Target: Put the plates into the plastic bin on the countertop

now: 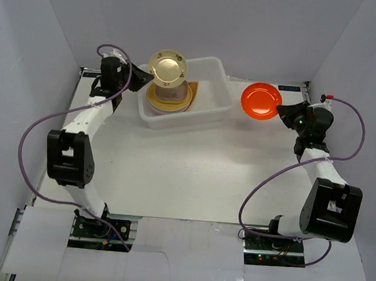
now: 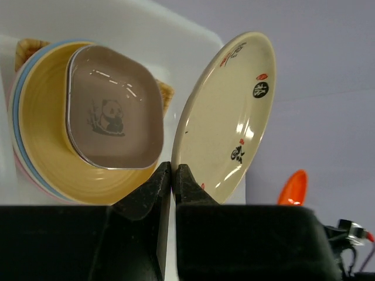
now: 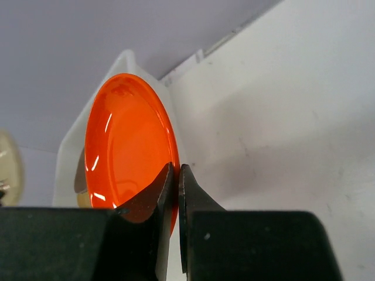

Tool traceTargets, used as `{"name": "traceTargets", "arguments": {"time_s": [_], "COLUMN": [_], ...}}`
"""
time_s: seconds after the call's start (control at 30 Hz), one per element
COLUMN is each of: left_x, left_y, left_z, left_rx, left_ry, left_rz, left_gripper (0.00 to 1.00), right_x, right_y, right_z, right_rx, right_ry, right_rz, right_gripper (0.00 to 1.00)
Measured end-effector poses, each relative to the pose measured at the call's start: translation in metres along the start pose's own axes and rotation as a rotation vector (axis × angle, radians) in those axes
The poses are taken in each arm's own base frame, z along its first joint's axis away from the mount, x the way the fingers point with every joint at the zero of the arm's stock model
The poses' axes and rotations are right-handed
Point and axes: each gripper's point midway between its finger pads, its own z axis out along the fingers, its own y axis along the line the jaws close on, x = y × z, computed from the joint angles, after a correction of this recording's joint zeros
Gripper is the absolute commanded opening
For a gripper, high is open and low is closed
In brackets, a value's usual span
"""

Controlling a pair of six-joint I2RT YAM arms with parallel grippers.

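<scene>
As cream plate and red-orange plate are rim-pinched beyond the fingers of left gripper and right gripper, slippage is risked.

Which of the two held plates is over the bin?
The cream plate with printed marks, pinched by the left end effector, hangs above the bin. The red-orange plate in the right end effector is beside the bin, not over it.

Left pincer holds cream plate above bin.
</scene>
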Motion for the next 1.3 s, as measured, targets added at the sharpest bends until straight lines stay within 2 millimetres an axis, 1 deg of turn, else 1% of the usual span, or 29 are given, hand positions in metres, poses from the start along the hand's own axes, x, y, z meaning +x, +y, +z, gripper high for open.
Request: {"name": "traceTargets", "arguments": {"time_s": [0.03,0.13,0.17,0.2,0.27,0.3,0.33,0.4,0.43,0.5,0.53,0.6,0.67,0.73,0.77,0.87,0.93,1.03,1.1,1.17,1.23,1.27,1.3], "left_x": [0.011,0.035,0.041,0.048,0.058,0.062,0.065,0.068,0.066,0.061,0.059,0.053,0.043,0.03,0.022,0.002,-0.007,-0.009,-0.002,0.007,0.018,0.023,0.026], "left_y": [0.01,0.04,0.05,0.061,0.08,0.087,0.092,0.096,0.095,0.09,0.088,0.078,0.064,0.046,0.033,-0.001,-0.022,-0.04,-0.04,-0.034,-0.026,-0.022,-0.018], "left_z": [0.015,0.049,0.057,0.064,0.071,0.072,0.071,0.069,0.069,0.068,0.067,0.062,0.054,0.043,0.034,0.004,-0.022,-0.055,-0.071,-0.082,-0.087,-0.088,-0.089], "left_rx": [-0.025,-0.093,-0.114,-0.142,-0.19,-0.213,-0.231,-0.247,-0.245,-0.236,-0.232,-0.218,-0.2,-0.173,-0.155,-0.094,-0.052,-0.008,0.001,-0.001,-0.01,-0.017,-0.024], "left_ry": [0.037,0.119,0.138,0.158,0.187,0.198,0.209,0.223,0.224,0.214,0.21,0.197,0.173,0.136,0.112,0.037,-0.012,-0.055,-0.061,-0.049,-0.023,-0.008,0.004], "left_rz": [-0.008,-0.027,-0.031,-0.034,-0.035,-0.034,-0.032,-0.026,-0.016,0.0,0.012,0.034,0.056,0.082,0.098,0.148,0.181,0.222,0.24,0.25,0.252,0.252,0.252], "left_gripper": [0.0,0.0,0.0,0.0,0.0,0.13,0.22,0.39,0.56,0.69,0.86,0.95,0.95,0.96,0.98,0.98,0.98,0.98,0.98,0.98,0.98,0.98,0.98], "right_x": [-0.004,-0.006,-0.006,-0.003,0.0,0.003,0.008,0.018,0.026,0.043,0.053,0.076,0.099,0.118,0.128,0.15,0.165,0.186,0.201,0.215,0.226,0.231,0.232], "right_y": [0.019,0.073,0.089,0.111,0.146,0.163,0.179,0.204,0.216,0.236,0.241,0.25,0.254,0.256,0.257,0.261,0.261,0.254,0.25,0.248,0.245,0.245,0.245], "right_z": [0.004,0.012,0.015,0.02,0.031,0.038,0.045,0.06,0.07,0.088,0.098,0.116,0.134,0.151,0.159,0.178,0.187,0.195,0.198,0.199,0.198,0.198,0.197], "right_rx": [-0.034,-0.128,-0.158,-0.196,-0.252,-0.279,-0.297,-0.325,-0.336,-0.351,-0.353,-0.344,-0.329,-0.309,-0.302,-0.287,-0.277,-0.251,-0.239,-0.231,-0.223,-0.22,-0.216], "right_ry": [0.0,0.01,0.013,0.024,0.038,0.042,0.054,0.07,0.082,0.111,0.126,0.169,0.209,0.241,0.257,0.285,0.301,0.333,0.355,0.377,0.397,0.405,0.41], "right_rz": [-0.02,-0.069,-0.083,-0.098,-0.118,-0.129,-0.139,-0.155,-0.161,-0.169,-0.173,-0.181,-0.194,-0.207,-0.214,-0.228,-0.228,-0.218,-0.212,-0.209,-0.209,-0.205,-0.198], "right_gripper": [0.08,0.08,0.08,0.08,0.08,0.08,0.08,0.08,0.08,0.08,0.08,0.08,0.08,0.08,0.08,0.08,0.08,0.08,0.08,0.09,0.24,0.35,0.56]}}
